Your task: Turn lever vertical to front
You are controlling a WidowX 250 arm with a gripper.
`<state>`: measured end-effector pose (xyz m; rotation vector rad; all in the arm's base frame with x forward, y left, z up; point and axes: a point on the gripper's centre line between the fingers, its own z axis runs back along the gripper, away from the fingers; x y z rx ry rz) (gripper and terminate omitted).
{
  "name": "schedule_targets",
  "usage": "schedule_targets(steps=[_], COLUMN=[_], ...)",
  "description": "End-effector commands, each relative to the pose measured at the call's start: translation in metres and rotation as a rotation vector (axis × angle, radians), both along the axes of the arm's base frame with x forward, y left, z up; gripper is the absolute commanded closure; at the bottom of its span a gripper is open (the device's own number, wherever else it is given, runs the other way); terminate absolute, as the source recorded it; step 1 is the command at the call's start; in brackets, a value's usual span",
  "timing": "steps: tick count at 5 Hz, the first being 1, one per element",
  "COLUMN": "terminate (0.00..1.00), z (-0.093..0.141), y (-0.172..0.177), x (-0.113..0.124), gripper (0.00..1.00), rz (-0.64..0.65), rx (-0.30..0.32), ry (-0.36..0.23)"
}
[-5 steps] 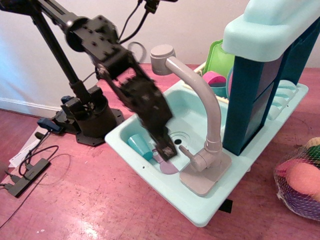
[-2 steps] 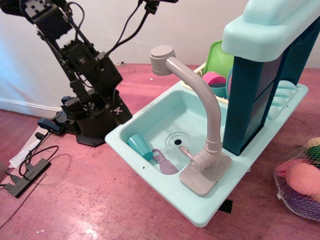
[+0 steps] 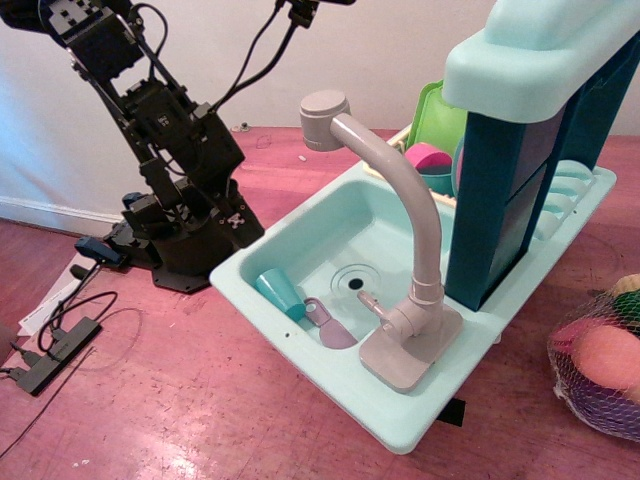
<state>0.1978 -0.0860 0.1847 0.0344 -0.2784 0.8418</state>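
The lever [image 3: 372, 304] is a short beige-grey stub sticking out of the toy faucet's base block [image 3: 410, 345], pointing left over the basin. The tall curved spout [image 3: 405, 180] rises above it. My arm is folded back over its black base at the left, far from the sink. The gripper [image 3: 232, 215] hangs low and dark against the base, holding nothing that I can see. Its jaws blend into the base, so I cannot tell whether they are open or shut.
The mint toy sink [image 3: 250, 262] holds a teal cup [image 3: 280, 292] and a purple spoon-like piece [image 3: 330, 325]. A teal and mint cabinet [image 3: 530, 150] stands at the right with green and pink dishes [image 3: 432, 140] behind. A net bag of toy fruit [image 3: 600, 365] lies far right. Cables [image 3: 60, 330] lie at the left.
One second ago the gripper was down in the basin right beside the lever. It has pulled back up and left to the folded pose over the base. No motion in the last half second.
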Motion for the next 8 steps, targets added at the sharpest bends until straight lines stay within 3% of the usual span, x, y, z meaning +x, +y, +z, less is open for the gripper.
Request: schedule_targets(steps=[1,7,8], terminate=[0.00,0.00,1.00], z=[0.0085,0.0085,0.0085], y=[0.0003,0.0003,0.0003], x=[0.0032,0.0032,0.0032], gripper=[0.00,0.00,0.00], rz=[0.004,0.004,0.004], rx=[-0.020,-0.020,-0.020], ry=[-0.035,-0.035,-0.035])
